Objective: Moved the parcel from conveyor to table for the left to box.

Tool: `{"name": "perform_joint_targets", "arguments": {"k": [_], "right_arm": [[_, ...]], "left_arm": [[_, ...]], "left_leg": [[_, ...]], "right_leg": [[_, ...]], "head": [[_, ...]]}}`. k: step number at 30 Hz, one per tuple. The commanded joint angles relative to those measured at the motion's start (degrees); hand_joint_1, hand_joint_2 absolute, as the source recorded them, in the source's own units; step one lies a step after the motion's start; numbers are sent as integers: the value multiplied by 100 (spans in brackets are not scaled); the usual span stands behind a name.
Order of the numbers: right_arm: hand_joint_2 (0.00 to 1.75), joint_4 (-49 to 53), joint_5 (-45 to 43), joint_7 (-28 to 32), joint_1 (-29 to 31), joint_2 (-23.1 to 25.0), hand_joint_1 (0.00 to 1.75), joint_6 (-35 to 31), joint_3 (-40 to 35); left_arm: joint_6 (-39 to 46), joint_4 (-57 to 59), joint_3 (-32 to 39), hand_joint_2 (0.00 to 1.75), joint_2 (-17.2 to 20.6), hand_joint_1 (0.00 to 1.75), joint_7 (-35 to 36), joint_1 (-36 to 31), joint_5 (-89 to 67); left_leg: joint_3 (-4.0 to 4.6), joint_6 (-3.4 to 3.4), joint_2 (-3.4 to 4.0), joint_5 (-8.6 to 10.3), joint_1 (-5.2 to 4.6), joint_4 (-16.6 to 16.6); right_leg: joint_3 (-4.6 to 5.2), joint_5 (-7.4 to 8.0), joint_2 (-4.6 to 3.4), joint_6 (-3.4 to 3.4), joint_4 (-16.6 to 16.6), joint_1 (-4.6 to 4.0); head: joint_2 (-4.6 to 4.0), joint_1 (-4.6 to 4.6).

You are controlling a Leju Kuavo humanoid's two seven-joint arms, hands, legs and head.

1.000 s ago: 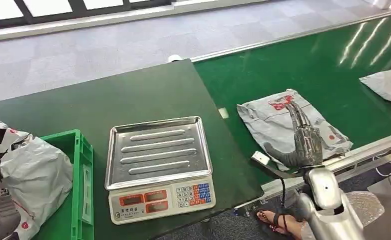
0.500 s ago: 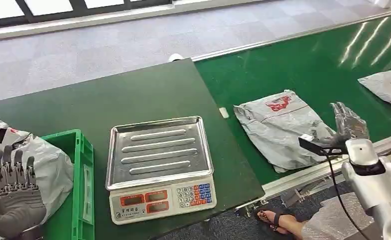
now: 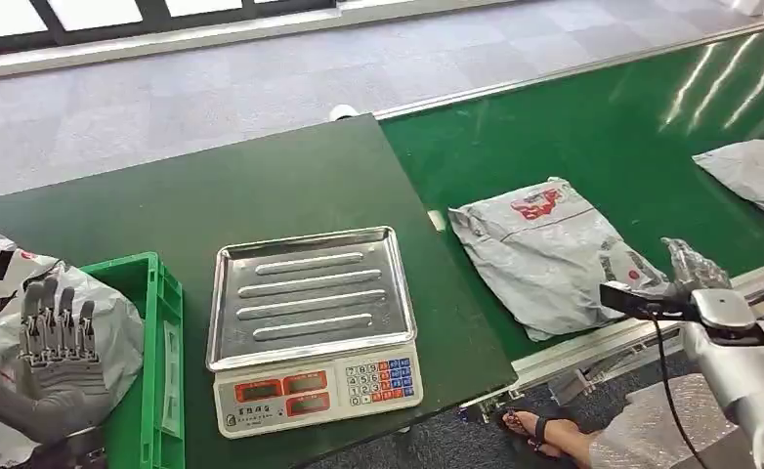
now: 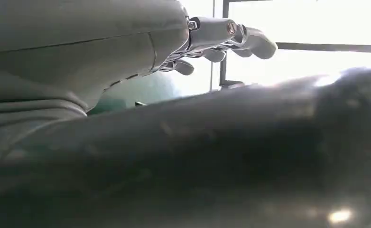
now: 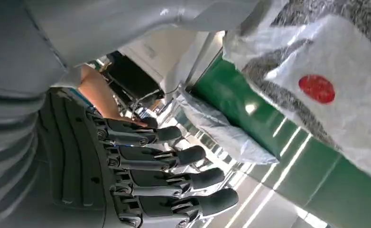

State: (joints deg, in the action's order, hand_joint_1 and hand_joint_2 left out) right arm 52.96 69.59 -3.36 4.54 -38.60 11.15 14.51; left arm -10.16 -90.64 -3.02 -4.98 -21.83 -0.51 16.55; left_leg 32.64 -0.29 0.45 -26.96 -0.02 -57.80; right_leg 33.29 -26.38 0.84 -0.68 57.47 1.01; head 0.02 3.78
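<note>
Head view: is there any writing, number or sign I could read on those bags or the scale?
Parcel on the conveyor: red print, too blurred to read.
Same parcel: a red round mark, with no legible text.
Scale: red displays, blank or unreadable; keypad marks too small to read.
Bag in the green crate: black print, cut off and unreadable.
No text can be read for certain.

Parcel-sorting or logistics floor. Green conveyor (image 3: 593,127) carries grey mailer bags (image 3: 544,254). Weighing scale (image 3: 310,327) and green crate (image 3: 153,362) sit on the bench (image 3: 212,186).
</note>
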Motion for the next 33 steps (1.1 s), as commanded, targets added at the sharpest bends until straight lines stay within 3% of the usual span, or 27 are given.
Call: {"name": "perform_joint_targets", "arguments": {"k": [1, 4, 7, 16, 26, 33], "right_arm": [[175, -1215, -389, 184, 1424, 767, 0, -743, -1034], [175, -1305, -468, 174, 1610, 1092, 0, -985, -1257], [175, -1386, -535, 212, 1653, 1244, 0, -969, -1420], [175, -1544, -839, 302, 1441, 1327, 0, -1106, -1629], [175, -1529, -832, 303, 1470, 1308, 0, -1097, -1635], [175, -1238, -1223, -218, 666, 1045, 0, -73, -1611]], "left_arm": [[101, 397, -155, 0, 105, 0, 73, -157, 16], [129, 406, -168, 0, 110, 0, 81, -169, 7], [143, 501, -172, 0, 125, 0, 99, -257, 13], [110, 583, -178, 0, 122, 0, 123, -263, 42], [110, 580, -177, 0, 123, 0, 123, -266, 42], [-153, 874, -326, 0, 40, 0, 265, -441, 4]], "left_leg": [[-21, -6, 34, 4, 15, 22], [25, -8, 65, -3, 16, 14], [-8, -9, 56, 7, 18, 23], [-18, -9, 13, 13, 10, 14], [-8, -9, 14, 13, 5, 11], [-11, -7, -20, 17, 9, 15]], "right_leg": [[-15, 21, -45, 9, -32, -14], [-9, 21, -66, 9, -20, -16], [-3, 24, -61, 10, -30, -19], [-15, 11, -16, 2, -13, -11], [-4, 11, -18, 2, -7, -5], [-17, 6, 15, 1, -16, -9]], "head": [[-2, 0], [0, 0], [0, 0], [0, 0], [0, 0], [-2, 0]]}}
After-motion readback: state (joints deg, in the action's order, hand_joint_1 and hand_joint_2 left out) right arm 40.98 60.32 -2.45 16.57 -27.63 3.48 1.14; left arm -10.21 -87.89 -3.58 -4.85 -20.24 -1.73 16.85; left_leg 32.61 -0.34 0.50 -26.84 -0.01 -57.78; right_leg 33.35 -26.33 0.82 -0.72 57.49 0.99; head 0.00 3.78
